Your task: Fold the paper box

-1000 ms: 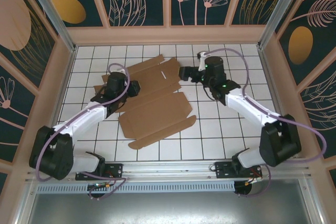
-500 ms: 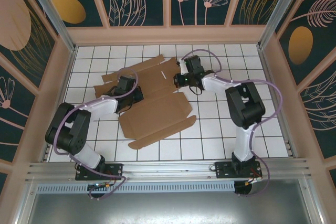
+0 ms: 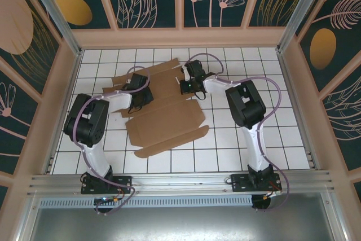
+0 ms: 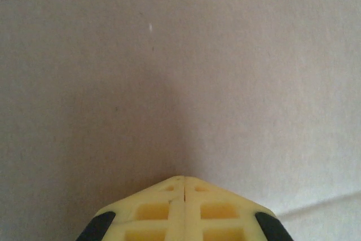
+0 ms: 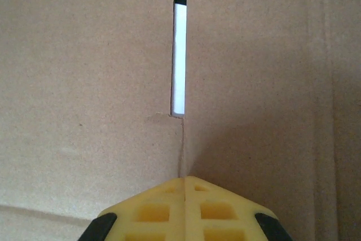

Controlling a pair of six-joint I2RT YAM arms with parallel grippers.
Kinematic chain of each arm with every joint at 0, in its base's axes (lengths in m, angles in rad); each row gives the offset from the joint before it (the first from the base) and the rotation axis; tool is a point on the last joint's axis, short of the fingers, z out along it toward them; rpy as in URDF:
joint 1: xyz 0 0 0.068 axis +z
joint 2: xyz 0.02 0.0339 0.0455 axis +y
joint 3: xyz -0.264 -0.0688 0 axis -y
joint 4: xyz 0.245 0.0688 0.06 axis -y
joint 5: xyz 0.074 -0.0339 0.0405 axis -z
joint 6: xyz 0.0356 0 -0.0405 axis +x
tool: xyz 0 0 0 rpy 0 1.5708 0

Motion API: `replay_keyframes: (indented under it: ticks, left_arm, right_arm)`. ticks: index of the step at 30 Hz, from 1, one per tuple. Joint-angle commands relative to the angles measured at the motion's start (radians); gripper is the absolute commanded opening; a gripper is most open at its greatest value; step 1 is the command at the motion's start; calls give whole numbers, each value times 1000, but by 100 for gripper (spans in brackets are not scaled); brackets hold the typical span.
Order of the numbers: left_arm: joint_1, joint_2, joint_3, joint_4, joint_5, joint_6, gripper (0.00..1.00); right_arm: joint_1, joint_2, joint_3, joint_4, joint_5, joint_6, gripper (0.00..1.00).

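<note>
The white tiled table lies under the paper box, which covers its middle and reaches toward the far side. The box is a plain brown, unprinted die-cut sheet of corrugated cardboard. It is spread open and nearly flat, and turned at a slant. A long narrow flap runs along its near edge, and shorter flaps and tabs jut from its far and left edges.

The left gripper is over the box's left part. In the left wrist view its yellow fingers are pressed together with nothing between them, and the tip points at bare cardboard.

The right gripper is over the box's far right part. Its fingers are likewise pressed together and empty, and the tip is close to the sheet. Whether either tip presses on the cardboard cannot be told.

Just beyond the right tip a narrow cut slot shows white tile through the box. A thin crease runs from the slot to the tip.
</note>
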Motion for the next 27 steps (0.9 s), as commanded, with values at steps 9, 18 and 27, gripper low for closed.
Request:
replay_keyframes:
  ticks: [9, 18, 27]
  left_arm:
    - [4, 291, 318, -120, 56, 68, 0]
    - [-101, 382, 474, -173, 143, 149, 0]
    - [-124, 289, 464, -156, 154, 213, 0]
  right_arm:
    - [-1, -272, -410, -22, 119, 84, 0]
    - [199, -451, -598, -49, 37, 162, 0]
    - [241, -634, -621, 3, -153, 207, 7]
